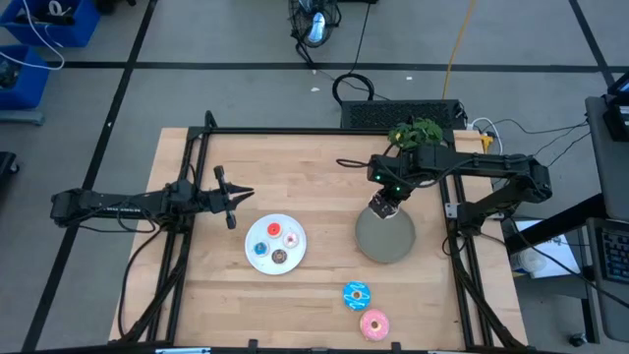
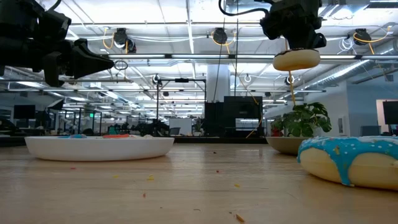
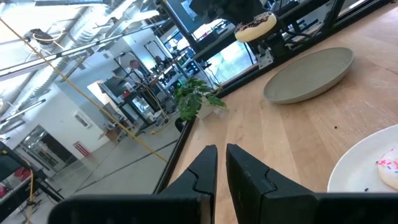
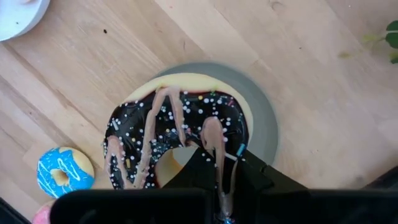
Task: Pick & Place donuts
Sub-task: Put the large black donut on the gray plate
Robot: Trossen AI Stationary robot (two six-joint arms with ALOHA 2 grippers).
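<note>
The right gripper (image 4: 217, 171) is pinching the brown sprinkled donut (image 4: 177, 134) by its ring, one dark finger passing through the hole; it is hanging in the air above the grey plate (image 1: 384, 237), and in the low view the donut (image 2: 296, 60) is showing clear of the table, well above the plate's rim. The grey plate is sitting on the right half of the wooden table (image 1: 324, 167), just beside the small green plant (image 1: 417, 132) at the far edge.

The left gripper (image 1: 242, 195) is holding its fingers (image 3: 205, 171) pressed nearly together with nothing between them; it is hovering above the table just beside the white plate (image 1: 257, 241), pointing toward the middle. The white plate is carrying the tiny donuts: a red one (image 1: 273, 230), a pink-white one (image 1: 291, 238), a blue one (image 1: 260, 248) and a brown one (image 1: 279, 258), all lying close together.

The larger blue donut (image 1: 356, 294) is lying on the bare wood near the front edge; the pink donut (image 1: 373, 324) is lying just beside it, closer to the edge.
</note>
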